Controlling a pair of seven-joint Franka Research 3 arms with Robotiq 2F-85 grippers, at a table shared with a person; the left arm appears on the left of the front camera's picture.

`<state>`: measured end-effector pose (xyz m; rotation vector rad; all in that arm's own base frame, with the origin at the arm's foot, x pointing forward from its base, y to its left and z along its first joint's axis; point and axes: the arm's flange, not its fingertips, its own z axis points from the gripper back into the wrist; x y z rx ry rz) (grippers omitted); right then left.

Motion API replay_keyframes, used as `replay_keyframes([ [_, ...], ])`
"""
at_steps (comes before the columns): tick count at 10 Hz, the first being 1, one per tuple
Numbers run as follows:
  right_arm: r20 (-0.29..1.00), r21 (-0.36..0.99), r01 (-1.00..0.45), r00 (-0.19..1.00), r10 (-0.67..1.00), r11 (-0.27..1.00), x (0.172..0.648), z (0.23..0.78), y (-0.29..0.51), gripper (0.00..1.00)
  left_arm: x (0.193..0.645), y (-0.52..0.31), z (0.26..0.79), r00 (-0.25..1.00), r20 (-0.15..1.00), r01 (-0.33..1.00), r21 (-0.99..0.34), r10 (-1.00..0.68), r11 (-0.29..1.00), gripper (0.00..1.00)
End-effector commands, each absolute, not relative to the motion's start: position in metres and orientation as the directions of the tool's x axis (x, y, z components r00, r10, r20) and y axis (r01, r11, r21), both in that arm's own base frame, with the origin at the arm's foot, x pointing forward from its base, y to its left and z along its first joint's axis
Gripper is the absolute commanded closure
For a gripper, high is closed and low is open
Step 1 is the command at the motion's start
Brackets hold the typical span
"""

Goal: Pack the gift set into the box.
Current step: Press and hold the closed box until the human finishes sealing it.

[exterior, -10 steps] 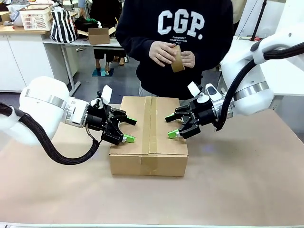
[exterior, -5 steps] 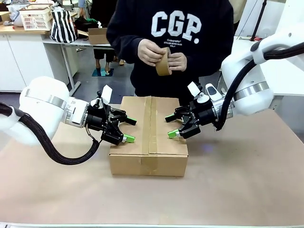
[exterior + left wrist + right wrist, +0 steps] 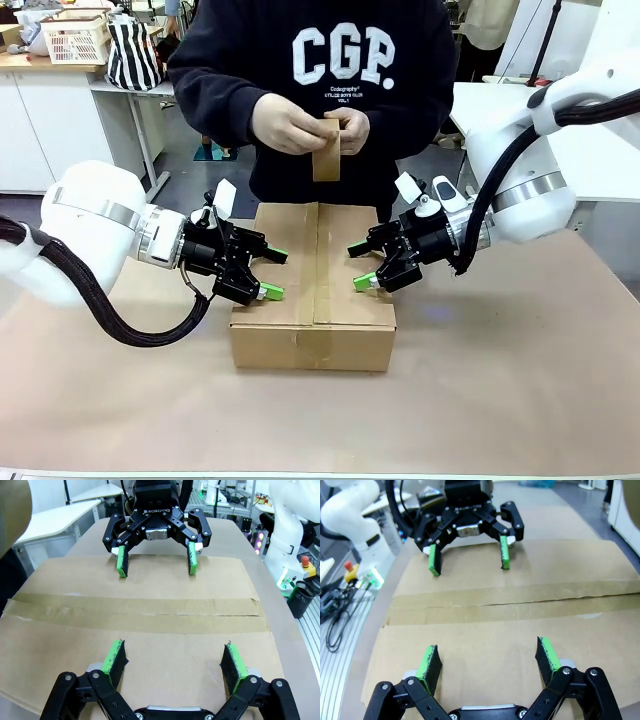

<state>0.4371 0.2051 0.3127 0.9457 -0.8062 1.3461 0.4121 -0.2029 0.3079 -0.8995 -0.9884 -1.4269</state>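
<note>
Brown corrugated cardboard box [image 3: 313,290], shallow and rectangular, resting flat mid-table with top flaps closed; strip of brown tape [image 3: 135,612] sealing the centre seam from end to end.

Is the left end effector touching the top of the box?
Cannot tell. The left end effector sits open over the box in the left wrist view, but no view plainly shows contact or a gap.

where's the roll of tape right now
In the front view the tape roll is in the person's hands at the far side, above the far edge of the closed box.
</note>
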Motion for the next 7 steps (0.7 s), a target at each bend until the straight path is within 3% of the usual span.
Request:
replay_keyframes([
  [1, 0.901, 0.095, -0.995, 0.080, 0.427, -0.013, 0.4364, 0.3105, 0.2047, 0.00, 0.4104, -0.2035, 0.3055, -0.095, 0.930, 0.995, 0.092, -0.354, -0.024, 0.00],
  [7, 0.901, 0.095, -0.995, 0.080, 0.427, -0.013, 0.4364, 0.3105, 0.2047, 0.00, 0.4104, -0.2035, 0.3055, -0.095, 0.930, 0.995, 0.092, -0.354, -0.024, 0.00],
])
